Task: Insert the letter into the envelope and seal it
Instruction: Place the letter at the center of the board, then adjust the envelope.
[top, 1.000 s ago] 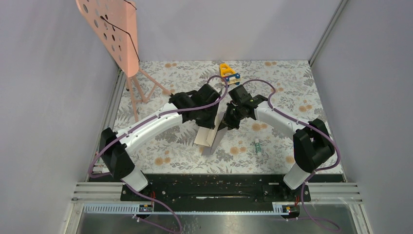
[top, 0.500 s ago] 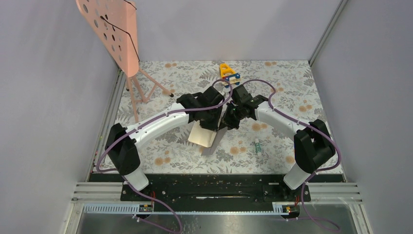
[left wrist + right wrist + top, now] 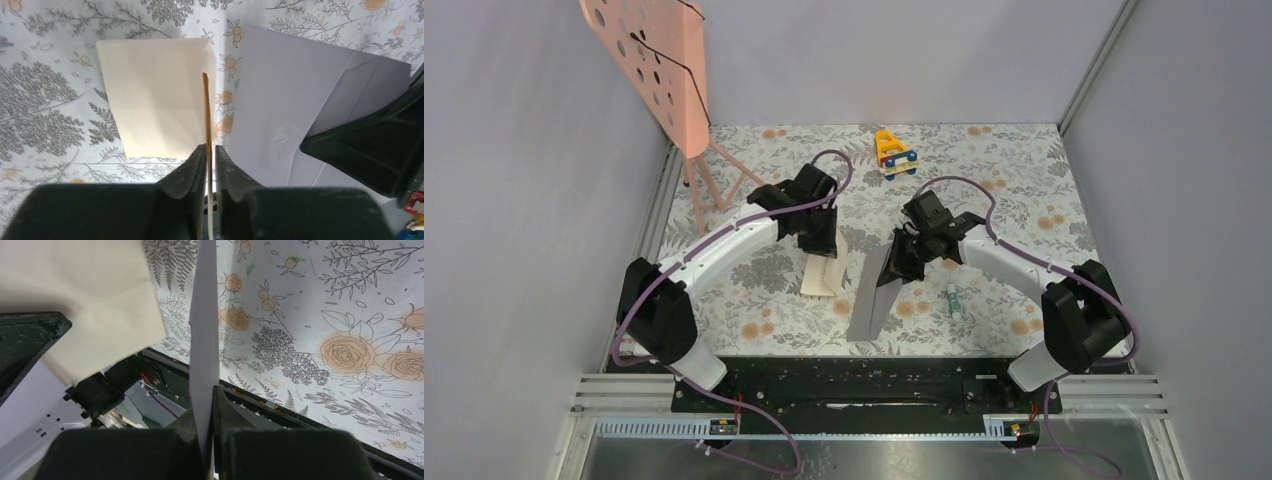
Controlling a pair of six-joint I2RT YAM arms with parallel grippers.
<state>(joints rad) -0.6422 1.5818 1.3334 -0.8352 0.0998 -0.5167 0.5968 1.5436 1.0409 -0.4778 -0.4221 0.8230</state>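
1. My table (image 3: 1024,190) wears a floral cloth, and plain grey walls close it in.
2. Far left stands one pink perforated stand (image 3: 649,60).
3. My left claw (image 3: 822,243) is opening on one tan letter (image 3: 824,275).
4. My right claw (image 3: 902,262) pinches the one envelope (image 3: 872,305) edge-on, just right of the letter and apart from it.
5. One yellow toy (image 3: 894,153) sits at the back, and one small white-and-green item (image 3: 952,298) lies to the right.

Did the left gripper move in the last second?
Yes. The left gripper, jaws opening on the letter, has swung left, away from the yellow toy and toward the pink stand.
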